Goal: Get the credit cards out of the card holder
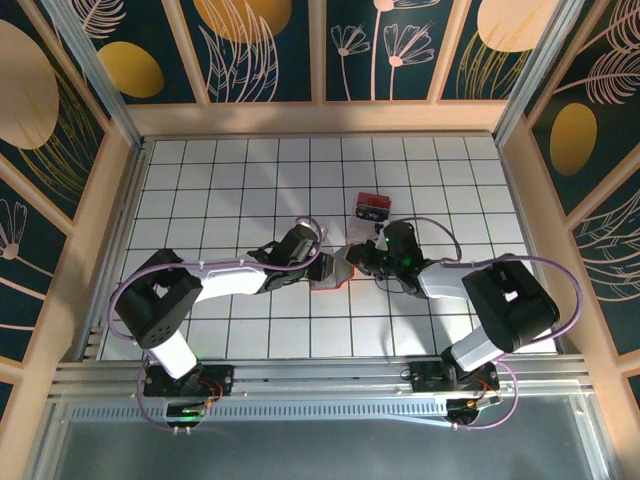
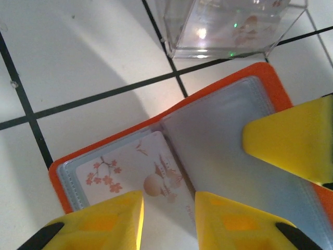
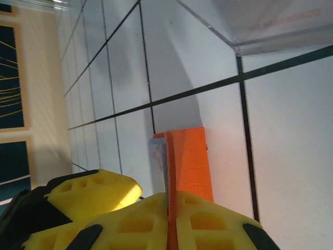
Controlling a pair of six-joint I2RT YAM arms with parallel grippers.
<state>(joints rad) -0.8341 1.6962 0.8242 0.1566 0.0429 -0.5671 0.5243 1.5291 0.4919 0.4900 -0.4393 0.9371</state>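
The orange-red card holder [image 2: 216,133] lies open on the white tiles, blue-grey inside with an orange rim. A white credit card [image 2: 127,172] printed with pink blossoms sits in its left pocket. My left gripper [image 2: 169,221] hovers low over that card's near end, its yellow fingers apart. My right gripper [image 3: 170,221] is shut on the edge of the card holder's [image 3: 190,156] right flap, and one of its fingers [image 2: 291,140] rests on the blue-grey page. In the top view both grippers, left [image 1: 325,266] and right [image 1: 358,258], meet over the card holder [image 1: 330,284].
A clear box [image 1: 370,207] with red and black contents stands right beyond the card holder, close to both wrists; its wall [image 2: 229,31] is just past the orange rim. Wooden walls frame the tiled floor.
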